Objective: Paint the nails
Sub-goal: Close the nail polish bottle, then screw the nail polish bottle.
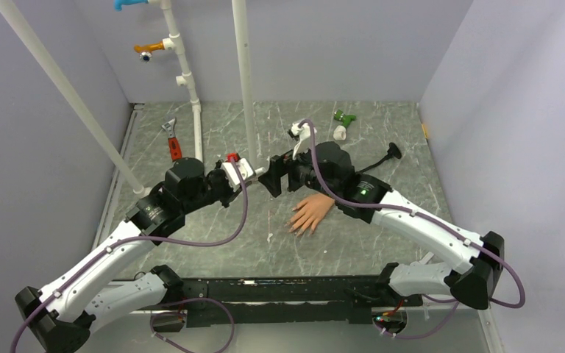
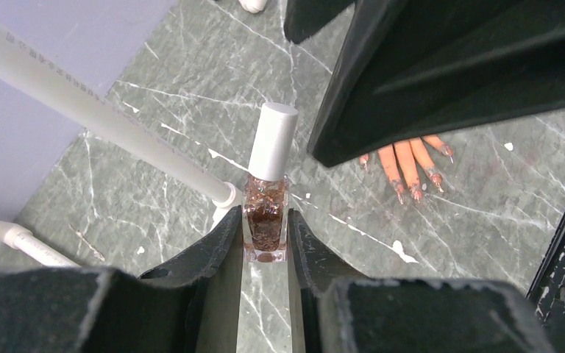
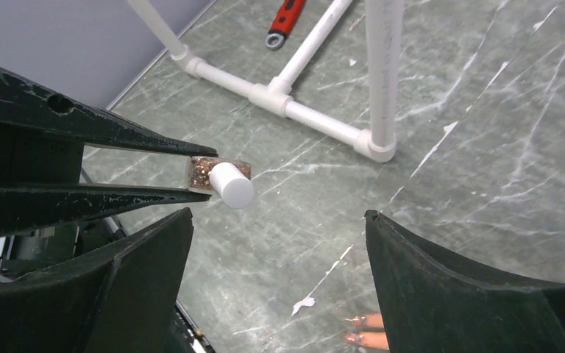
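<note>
Left fingers (image 2: 224,243) pinch the capped nail polish bottle (image 2: 266,217), right fingers (image 3: 151,254) spread nearby; painting the nails (image 2: 417,193) remains, I judge.

Bottle (image 2: 266,220): coppery-brown glitter; cap (image 2: 273,140) white. Mannequin hand (image 1: 311,214): peach. Table (image 1: 338,250): grey-green marble, white-veined. Pipes (image 1: 243,73): white.

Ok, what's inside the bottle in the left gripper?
Coppery-brown glittery polish shows through the glass of the bottle. Its white cap is on, so any brush inside is hidden.
</note>
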